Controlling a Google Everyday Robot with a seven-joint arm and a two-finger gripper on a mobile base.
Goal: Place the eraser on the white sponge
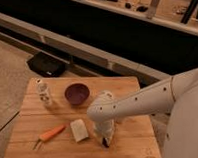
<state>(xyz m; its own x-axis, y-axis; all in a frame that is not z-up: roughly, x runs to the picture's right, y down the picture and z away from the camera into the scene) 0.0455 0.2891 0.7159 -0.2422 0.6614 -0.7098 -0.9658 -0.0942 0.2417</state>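
The white sponge [80,130] lies on the wooden table [134,145], left of centre near the front. My gripper [105,141] points straight down just to the right of the sponge, close above the tabletop. It is shut on a small dark block with a reddish tint, the eraser [105,142], which peeks out at the fingertips. Most of the eraser is hidden by the fingers. A narrow gap separates the gripper from the sponge's right edge.
A dark purple bowl [76,93] stands behind the sponge, with a small white bottle [42,92] to its left. An orange carrot [52,133] lies left of the sponge. A black bag [45,65] sits on the floor beyond the table.
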